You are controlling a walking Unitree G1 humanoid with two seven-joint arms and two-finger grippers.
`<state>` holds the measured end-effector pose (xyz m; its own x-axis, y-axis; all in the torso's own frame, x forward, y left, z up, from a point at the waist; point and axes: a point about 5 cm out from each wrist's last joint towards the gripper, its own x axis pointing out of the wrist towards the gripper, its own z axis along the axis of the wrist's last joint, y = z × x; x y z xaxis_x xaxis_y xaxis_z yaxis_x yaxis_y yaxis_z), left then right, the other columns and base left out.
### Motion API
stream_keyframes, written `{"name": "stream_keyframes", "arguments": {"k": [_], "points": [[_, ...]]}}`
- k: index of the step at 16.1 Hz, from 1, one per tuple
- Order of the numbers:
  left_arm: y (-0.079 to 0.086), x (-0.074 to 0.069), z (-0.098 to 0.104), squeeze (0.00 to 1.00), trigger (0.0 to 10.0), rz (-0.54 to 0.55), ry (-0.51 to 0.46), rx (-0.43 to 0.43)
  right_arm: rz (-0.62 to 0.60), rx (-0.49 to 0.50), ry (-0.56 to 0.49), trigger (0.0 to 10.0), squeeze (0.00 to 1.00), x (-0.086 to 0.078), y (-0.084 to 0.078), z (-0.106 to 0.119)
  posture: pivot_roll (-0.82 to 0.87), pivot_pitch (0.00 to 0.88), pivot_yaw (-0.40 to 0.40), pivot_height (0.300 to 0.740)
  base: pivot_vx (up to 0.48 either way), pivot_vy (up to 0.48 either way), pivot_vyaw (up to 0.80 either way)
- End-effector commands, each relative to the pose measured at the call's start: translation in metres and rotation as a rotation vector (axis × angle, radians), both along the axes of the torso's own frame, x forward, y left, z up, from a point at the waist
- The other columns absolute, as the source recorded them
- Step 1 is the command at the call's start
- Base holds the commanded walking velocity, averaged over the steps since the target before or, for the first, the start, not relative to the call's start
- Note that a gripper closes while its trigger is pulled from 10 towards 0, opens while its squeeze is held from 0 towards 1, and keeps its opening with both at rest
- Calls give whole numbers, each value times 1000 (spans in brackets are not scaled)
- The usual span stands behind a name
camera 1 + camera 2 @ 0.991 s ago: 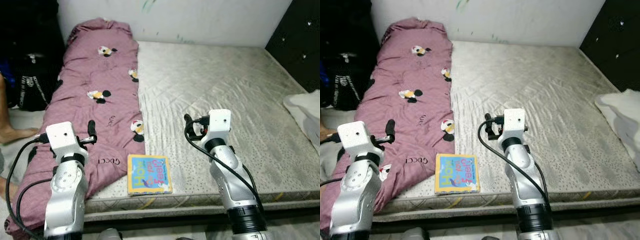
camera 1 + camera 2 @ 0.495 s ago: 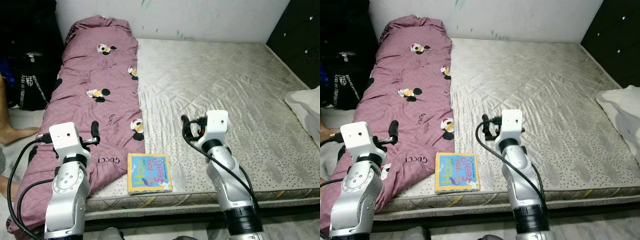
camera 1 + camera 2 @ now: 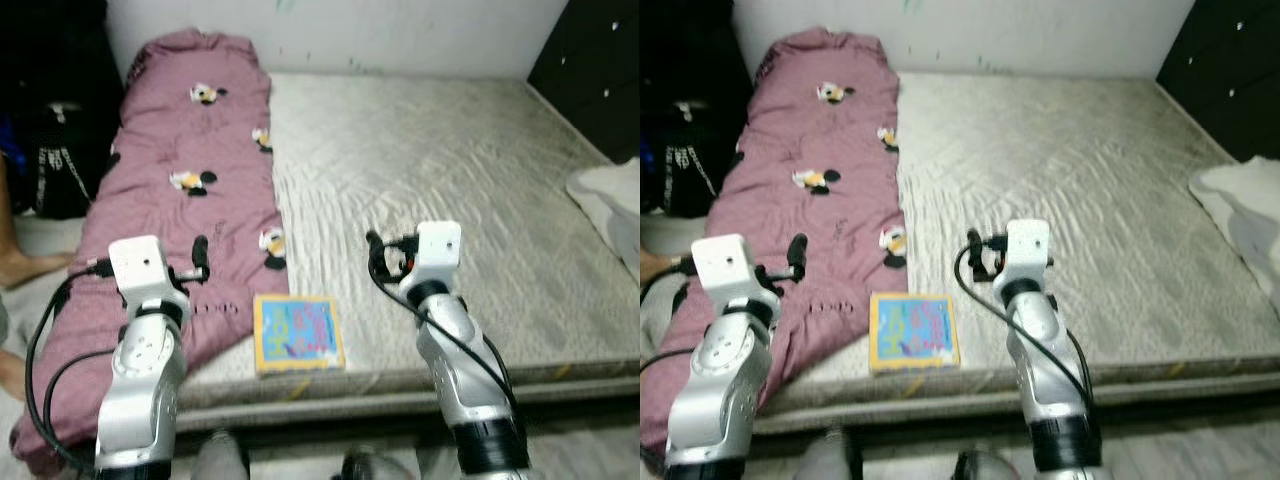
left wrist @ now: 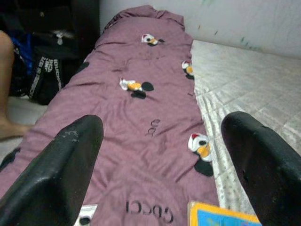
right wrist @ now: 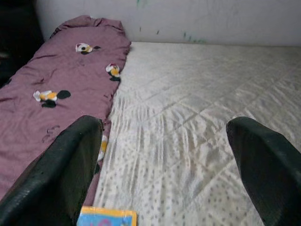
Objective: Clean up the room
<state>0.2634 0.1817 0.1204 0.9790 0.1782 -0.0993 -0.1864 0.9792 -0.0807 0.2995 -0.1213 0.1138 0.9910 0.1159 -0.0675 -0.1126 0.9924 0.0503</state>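
- Book (image 3: 298, 332), yellow-bordered with a blue cover, is lying flat on the mattress (image 3: 450, 170) near its front edge, just beside the lower end of the quilt; its cover lettering is blurring out in both eye views.
- Quilt (image 3: 190, 170), mauve with cartoon-mouse prints, is running lengthwise along the robot's left side of the mattress and draping over the front corner toward the floor.
- Left gripper (image 4: 160, 155) is hovering over the lower part of the quilt, touching nothing; its two black fingers (image 4: 61, 165) are standing wide apart, with the quilt and a corner of the book showing between them.
- Right gripper (image 5: 164, 160) is hovering over the bare grey mattress to the right of the book, holding nothing; its fingers (image 5: 70, 160) are likewise spread wide.
- Black bag (image 3: 62, 160) with white lettering is sitting on the floor to the left of the bed.
- A person's bare leg and foot (image 3: 15, 262) are showing at the left edge, beside that bag.
- White bedding (image 3: 612, 205) is bunching at the right edge of the mattress.
- Dark headboard (image 3: 595, 70) is standing at the right end of the bed.
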Motion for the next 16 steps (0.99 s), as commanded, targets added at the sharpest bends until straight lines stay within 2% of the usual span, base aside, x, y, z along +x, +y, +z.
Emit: {"name": "stream_keyframes", "arguments": {"k": [1, 16], "points": [[-2, 0, -2, 0, 10000, -3, 14, 2, -6, -4, 5, 10000, 0, 0, -3, 0, 9, 60, -58, 650, 0, 0, 0], [5, 6, -6, 0, 10000, 46, 45, -59, 1, -15, 15, 10000, 0, 0, -3, -1, 3, 65, -64, 650, 0, 0, 0]]}}
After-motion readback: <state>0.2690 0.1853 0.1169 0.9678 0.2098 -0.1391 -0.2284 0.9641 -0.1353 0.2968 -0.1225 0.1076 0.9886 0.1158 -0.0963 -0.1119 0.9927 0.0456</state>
